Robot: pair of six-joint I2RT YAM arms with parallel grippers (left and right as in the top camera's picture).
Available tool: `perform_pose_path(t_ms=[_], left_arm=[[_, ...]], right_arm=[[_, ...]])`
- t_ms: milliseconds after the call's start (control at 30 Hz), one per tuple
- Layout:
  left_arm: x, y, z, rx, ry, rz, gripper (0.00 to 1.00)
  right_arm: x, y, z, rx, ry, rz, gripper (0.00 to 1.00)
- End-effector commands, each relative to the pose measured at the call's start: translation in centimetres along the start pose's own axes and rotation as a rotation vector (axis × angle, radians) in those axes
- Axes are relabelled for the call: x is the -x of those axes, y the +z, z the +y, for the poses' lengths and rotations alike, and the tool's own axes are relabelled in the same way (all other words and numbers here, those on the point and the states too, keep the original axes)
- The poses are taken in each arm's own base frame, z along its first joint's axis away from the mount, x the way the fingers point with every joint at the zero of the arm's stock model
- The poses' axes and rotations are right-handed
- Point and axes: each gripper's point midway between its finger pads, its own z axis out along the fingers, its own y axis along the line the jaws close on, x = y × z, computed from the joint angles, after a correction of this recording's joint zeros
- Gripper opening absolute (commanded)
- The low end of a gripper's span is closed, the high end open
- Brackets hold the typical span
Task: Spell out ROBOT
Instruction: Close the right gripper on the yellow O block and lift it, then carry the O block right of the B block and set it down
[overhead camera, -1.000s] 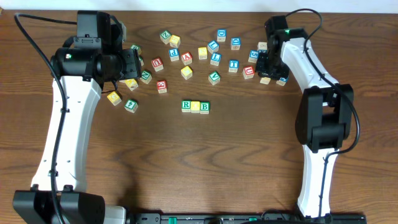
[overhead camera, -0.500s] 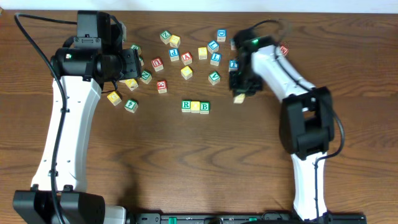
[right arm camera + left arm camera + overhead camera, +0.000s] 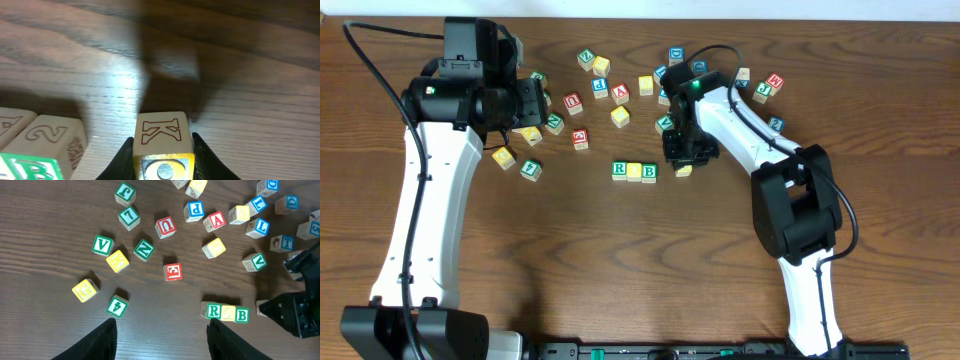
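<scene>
Elbow bent inward, the right gripper (image 3: 682, 162) clamps a yellow-faced wooden cube (image 3: 162, 131) near the B (image 3: 649, 172) on the grained tabletop (image 3: 620, 260); left gripper (image 3: 162, 341) hangs open.

A dark brown tabletop (image 3: 620, 260) with long horizontal wood grain fills nearly the whole overhead view. At 12 o'clock a narrow pale strip (image 3: 720, 8) runs along its far edge; whether it is wall or floor cannot be told. The light is soft and leaves blurred shadows on the wood. In the right wrist view a bright patch (image 3: 117, 75) of glare lies toward 10 o'clock.
</scene>
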Motion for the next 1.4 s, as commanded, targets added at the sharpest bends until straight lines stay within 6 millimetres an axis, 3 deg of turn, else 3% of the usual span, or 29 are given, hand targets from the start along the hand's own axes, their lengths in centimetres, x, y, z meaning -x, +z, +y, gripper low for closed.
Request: perform_pose_path(t_ms=[0, 367, 700, 900, 1167, 1367], left_arm=[[0.4, -0.1, 0.3, 0.011, 0.002, -0.010, 0.57], [0.4, -0.1, 0.3, 0.011, 0.002, -0.010, 0.57], [0.4, -0.1, 0.3, 0.011, 0.002, -0.010, 0.57], [0.4, -0.1, 0.3, 0.011, 0.002, -0.010, 0.57], [0.4, -0.1, 0.3, 0.011, 0.002, -0.010, 0.57], [0.4, -0.1, 0.3, 0.011, 0.002, -0.010, 0.57]], right_arm=[[-0.6, -0.5, 1.7, 0.011, -0.041, -0.016, 0.21], [-0.8, -0.3, 3.5, 0.019, -0.060, -0.034, 0.22], [-0.9, -0.5, 3.6, 0.019, -0.063, -0.035, 0.22], [-0.9, -1.7, 3.8, 0.023, -0.064, -0.043, 0.24], [-0.9, -3.6, 4.0, 0.037, -0.068, -0.076, 0.36], [-0.8, -4.2, 3.9, 0.040, -0.066, -0.083, 0.32]])
